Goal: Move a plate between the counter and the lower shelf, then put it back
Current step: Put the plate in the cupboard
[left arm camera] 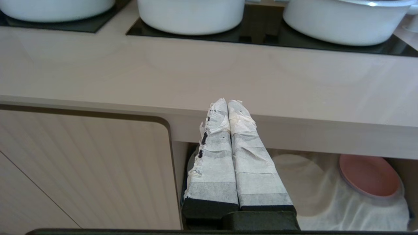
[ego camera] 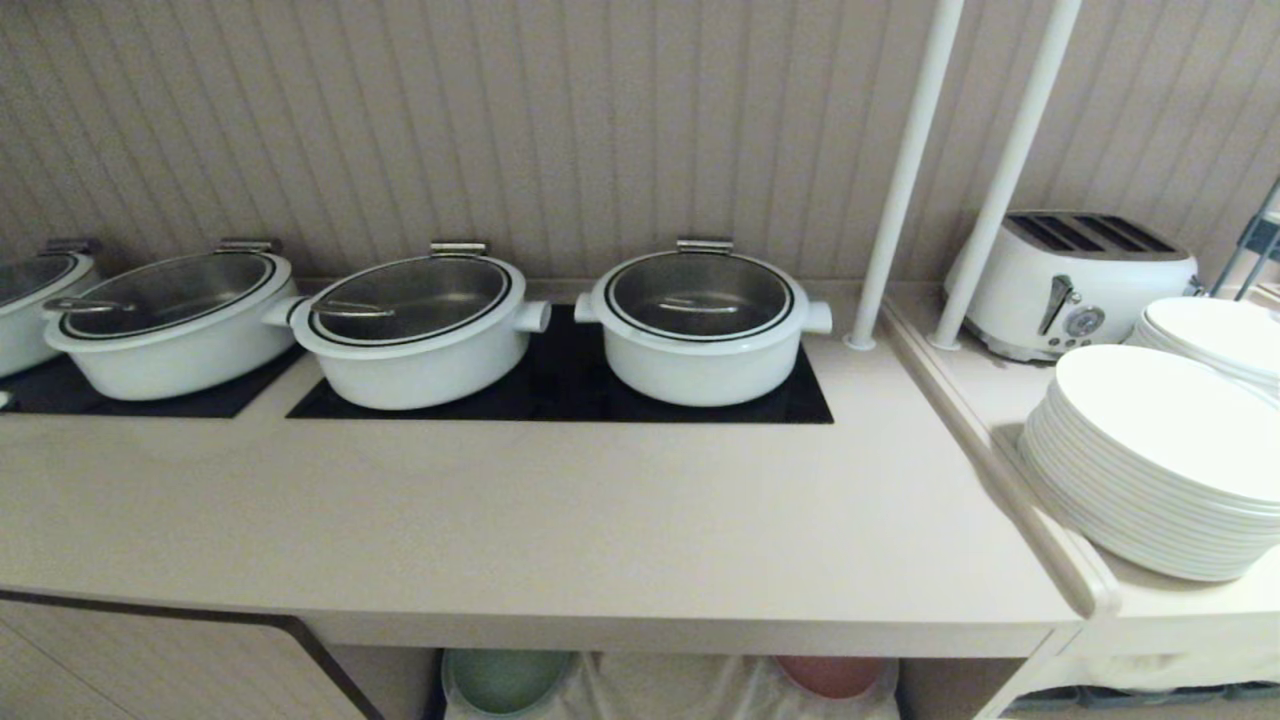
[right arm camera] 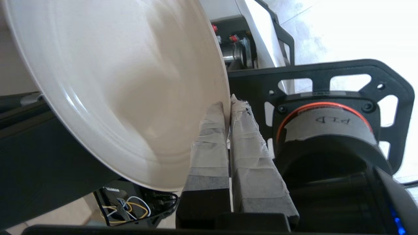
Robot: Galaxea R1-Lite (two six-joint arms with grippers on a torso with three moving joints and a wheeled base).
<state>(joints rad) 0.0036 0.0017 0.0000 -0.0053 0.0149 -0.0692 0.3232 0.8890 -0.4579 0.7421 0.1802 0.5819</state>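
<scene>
Plate rim pinched in right pincer, left pincer pressed together, idle

- The counter: smooth, matt beige, faint sheen; inset hob panels glossy black, glass-like
- Pots: glossy white bodies, brushed-metal look inside, under clear lids
- Wall panelling: ribbed, matt
- Toaster: glossy white shell, chrome lever
- Stacked plates: smooth white, glazed
- The plate: smooth cream, soft sheen along the rim
- Right gripper and left gripper: fingers wrapped in wrinkled, frayed white tape; black plastic bases
- The lower shelf: lined with wrinkled white cloth
- Pink plate: matt
- Cabinet door: finely ribbed, matt
</scene>
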